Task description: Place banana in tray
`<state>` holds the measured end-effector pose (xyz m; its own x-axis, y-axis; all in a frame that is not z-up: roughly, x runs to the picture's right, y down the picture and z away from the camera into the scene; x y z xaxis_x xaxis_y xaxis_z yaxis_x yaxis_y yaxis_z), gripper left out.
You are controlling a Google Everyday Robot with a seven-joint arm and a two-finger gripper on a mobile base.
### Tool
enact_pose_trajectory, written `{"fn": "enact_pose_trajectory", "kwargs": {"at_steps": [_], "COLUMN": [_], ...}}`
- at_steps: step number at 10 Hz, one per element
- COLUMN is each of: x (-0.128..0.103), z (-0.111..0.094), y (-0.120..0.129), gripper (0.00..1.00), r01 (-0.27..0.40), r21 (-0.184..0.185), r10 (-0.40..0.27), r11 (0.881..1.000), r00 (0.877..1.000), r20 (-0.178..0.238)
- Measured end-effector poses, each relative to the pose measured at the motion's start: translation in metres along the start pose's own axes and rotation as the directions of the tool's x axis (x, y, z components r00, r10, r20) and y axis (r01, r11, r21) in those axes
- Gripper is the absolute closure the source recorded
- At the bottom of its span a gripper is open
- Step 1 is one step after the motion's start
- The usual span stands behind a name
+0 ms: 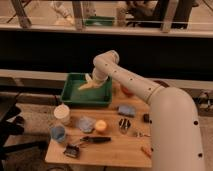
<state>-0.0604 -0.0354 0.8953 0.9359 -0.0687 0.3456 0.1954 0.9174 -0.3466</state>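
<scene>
The green tray point(70, 96) sits at the back left of the wooden table point(117, 149). My white arm reaches in from the lower right, and my gripper point(91, 81) hangs over the tray's middle. It is shut on the pale yellow banana point(88, 86), which is tilted over the tray floor; I cannot tell whether it touches. The arm's wrist hides the tray's right rear corner.
In front of the tray stand a white round tub point(62, 113), a blue cup point(58, 132), a yellow-orange ball point(101, 125), a blue sponge point(126, 109), a black-handled tool point(96, 140) and a small metal cup point(124, 124). A reddish object point(126, 91) lies right of the tray.
</scene>
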Motion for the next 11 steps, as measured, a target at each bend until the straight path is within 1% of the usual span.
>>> {"fn": "enact_pose_trajectory", "kwargs": {"at_steps": [2, 4, 6, 11], "x": [-0.008, -0.010, -0.011, -0.006], "z": [-0.001, -0.002, 0.002, 0.009], "y": [-0.001, -0.001, 0.000, 0.000], "gripper": [1.00, 1.00, 1.00, 1.00], "r01": [0.006, 0.013, 0.018, 0.006], "r21": [0.017, 0.031, 0.035, 0.047], "r10": [-0.006, -0.014, -0.019, -0.007], "r11": [1.000, 0.999, 0.999, 0.999], "r00": [1.000, 0.999, 0.999, 0.999], "r20": [0.021, 0.031, 0.031, 0.031]}}
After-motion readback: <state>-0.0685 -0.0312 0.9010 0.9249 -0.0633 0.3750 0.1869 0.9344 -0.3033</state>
